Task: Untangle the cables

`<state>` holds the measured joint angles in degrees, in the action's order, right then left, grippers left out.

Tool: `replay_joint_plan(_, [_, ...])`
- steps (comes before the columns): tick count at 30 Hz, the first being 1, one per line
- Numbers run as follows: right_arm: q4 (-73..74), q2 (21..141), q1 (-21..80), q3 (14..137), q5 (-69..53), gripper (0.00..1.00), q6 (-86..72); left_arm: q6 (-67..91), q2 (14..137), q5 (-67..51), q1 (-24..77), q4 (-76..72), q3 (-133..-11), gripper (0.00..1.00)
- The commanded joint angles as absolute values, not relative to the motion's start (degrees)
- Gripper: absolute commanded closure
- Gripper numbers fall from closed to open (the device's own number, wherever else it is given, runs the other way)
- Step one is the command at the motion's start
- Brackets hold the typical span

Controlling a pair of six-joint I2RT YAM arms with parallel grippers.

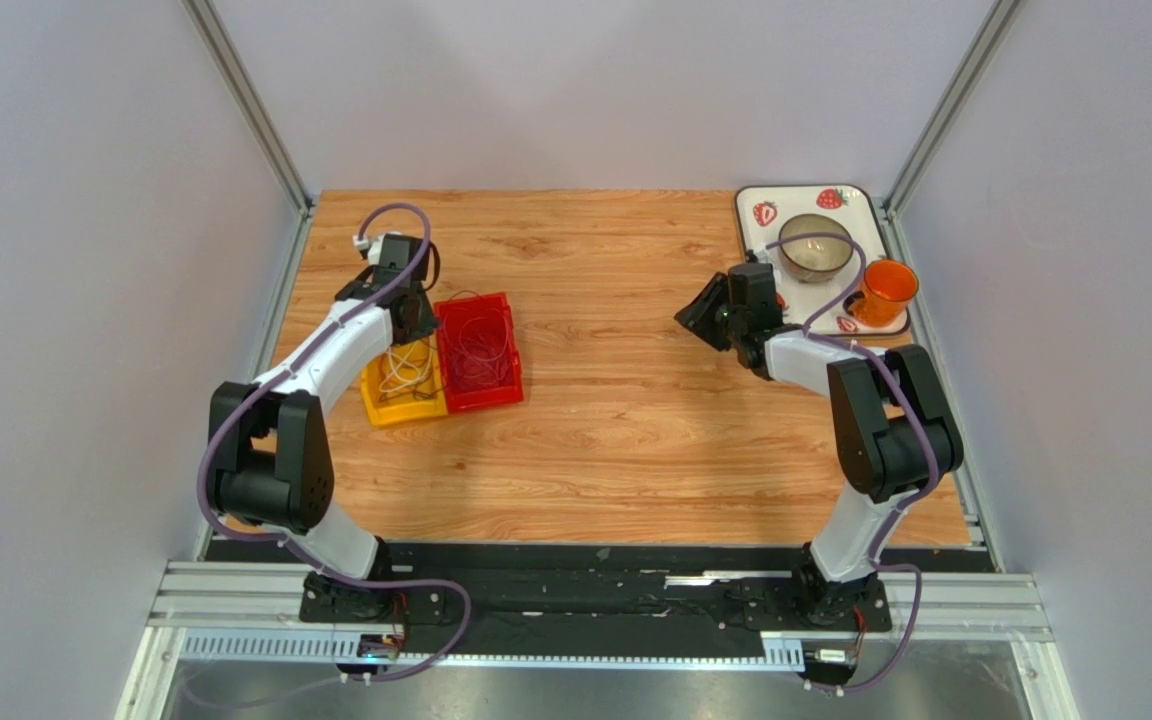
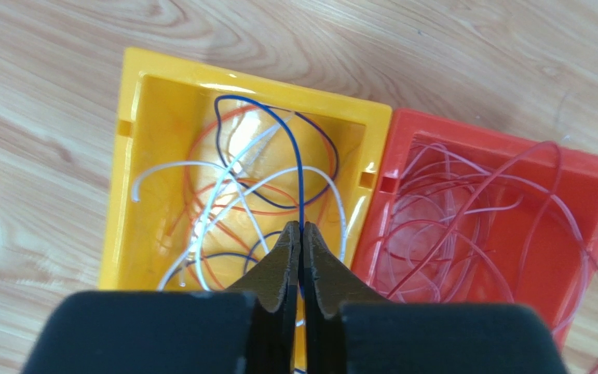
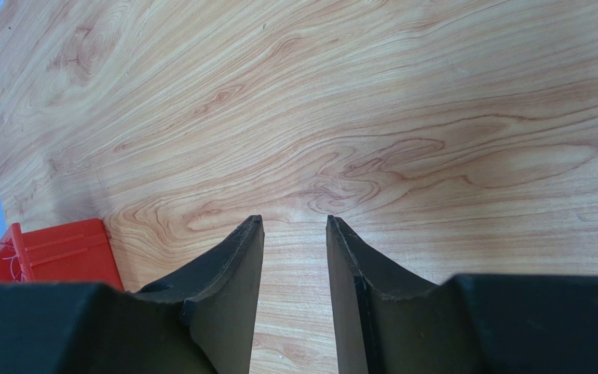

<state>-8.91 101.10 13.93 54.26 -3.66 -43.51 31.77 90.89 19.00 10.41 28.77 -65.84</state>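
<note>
Over the yellow bin (image 2: 154,78), toward the left of the counter (image 3: 372,93), the left fingers (image 2: 300,238) are pressed together on a blue cable (image 2: 298,156), which rises from their tips and loops back across the bin. Around it lie the tangled cables (image 2: 189,164), white and orange-red, inside the same bin. The red bin (image 2: 505,140) sits against the yellow one and holds red and pale cables (image 2: 442,210), some arching over its rim. The right fingers (image 1: 699,318) stand partly apart above the wood, well away from both bins, gripping nothing.
</note>
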Motion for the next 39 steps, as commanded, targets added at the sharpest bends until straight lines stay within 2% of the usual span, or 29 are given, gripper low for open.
replay_joint_plan(1, [-11.2, 101.9, 13.4, 54.8, -4.4, 0.61, -44.2, 31.6, 89.2, 22.5, 10.4, 28.2, -65.8, 1.00])
replay_joint_plan(8, [-11.3, 102.2, 13.3, 54.9, -4.9, 0.61, -44.5, 30.4, 81.7, 33.2, 10.3, 24.4, -61.0, 1.00])
replay_joint_plan(12, [-11.4, 102.3, 13.0, 54.8, -5.3, 0.61, -44.6, 30.3, 82.4, 36.9, 9.8, 24.5, -60.0, 1.00])
replay_joint_plan(18, [-11.9, 102.6, 12.8, 54.8, -6.1, 0.61, -44.9, 32.4, 87.8, 38.0, 9.5, 26.1, -60.4, 1.00])
replay_joint_plan(28, [-12.3, 102.7, 12.6, 54.6, -6.7, 0.61, -45.4, 34.9, 104.9, 40.4, 10.0, 41.8, -78.0, 1.00])
replay_joint_plan(37, [-12.6, 102.7, 12.4, 54.5, -7.0, 0.62, -45.4, 33.8, 102.7, 36.1, 10.4, 40.4, -77.4, 0.99])
replay_joint_plan(39, [-12.7, 102.7, 12.3, 54.6, -7.1, 0.62, -45.4, 33.4, 100.7, 35.2, 10.5, 40.0, -76.4, 0.91])
